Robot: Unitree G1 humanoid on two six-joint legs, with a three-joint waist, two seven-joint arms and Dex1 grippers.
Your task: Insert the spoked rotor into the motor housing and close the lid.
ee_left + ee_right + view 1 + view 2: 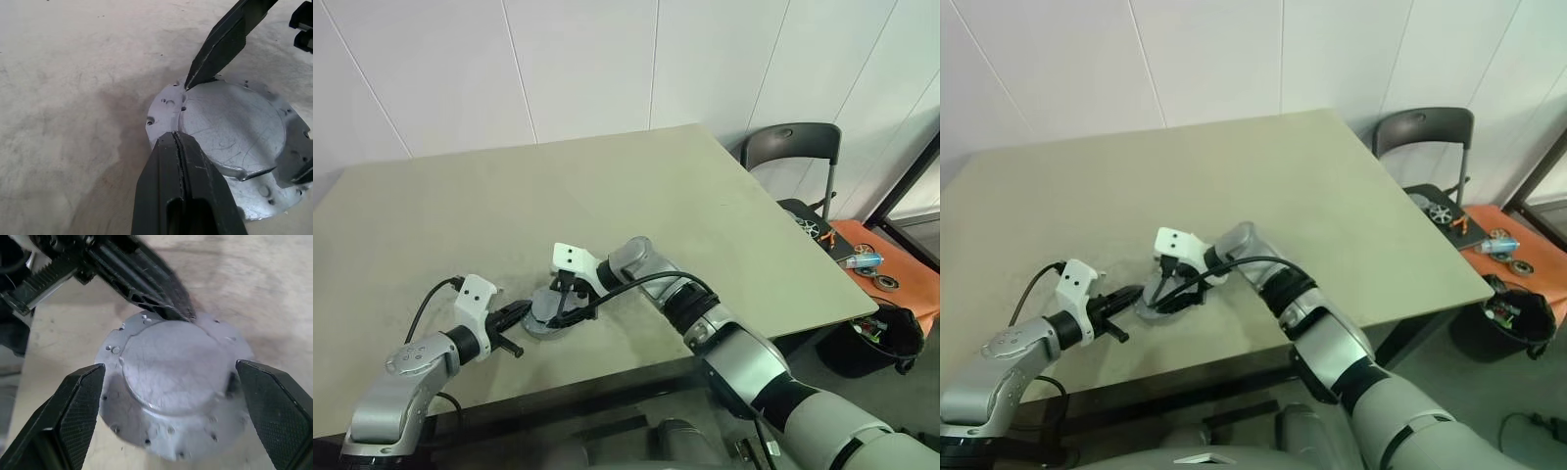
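Observation:
The lid [544,315] lies flat on the table, plain grey face up, with a holed flange around its raised centre [171,352]. My left gripper [175,143] is shut on nothing, and its tip rests at the lid's near rim. My right gripper [168,374] is open and hangs over the lid, one finger [73,411] on each side and clear of the flange. In the left wrist view one of its fingers [222,44] comes down to the lid's far rim. The spoked rotor lies on the dark chair and the motor housing is hidden.
The beige table [607,196] stretches far behind the lid; its front edge is close to the lid. Off the table's right side stand a dark chair [793,147], an orange surface with small tools [886,269] and a black bin [886,338].

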